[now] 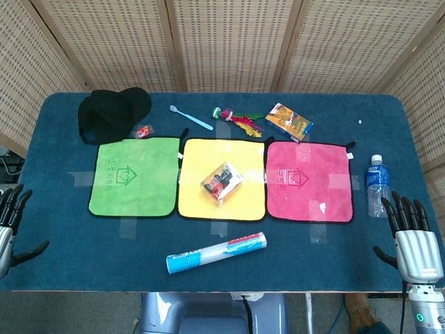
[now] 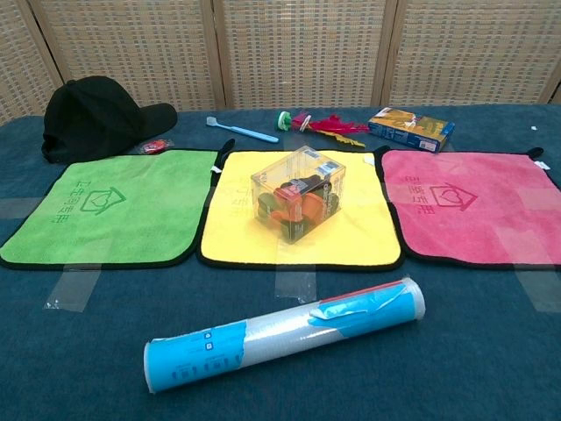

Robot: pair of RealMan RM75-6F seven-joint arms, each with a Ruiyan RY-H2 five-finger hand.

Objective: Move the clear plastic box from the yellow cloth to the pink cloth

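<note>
The clear plastic box (image 1: 222, 182) with red and black contents sits in the middle of the yellow cloth (image 1: 201, 202); the chest view shows the box (image 2: 299, 193) and the yellow cloth (image 2: 237, 232) too. The pink cloth (image 1: 309, 182) lies just right of it and is bare, as the pink cloth (image 2: 473, 206) also appears from the chest. My left hand (image 1: 10, 229) hangs open at the table's near left edge. My right hand (image 1: 410, 236) stands open at the near right edge, fingers up. Both hands are far from the box and out of the chest view.
A green cloth (image 1: 133, 175) lies left of the yellow one. A rolled tube (image 1: 217, 253) lies near the front edge. A water bottle (image 1: 377, 185) lies right of the pink cloth. A black cap (image 1: 111, 113), toothbrush (image 1: 191, 117), feather toy (image 1: 240, 120) and carton (image 1: 288, 122) line the back.
</note>
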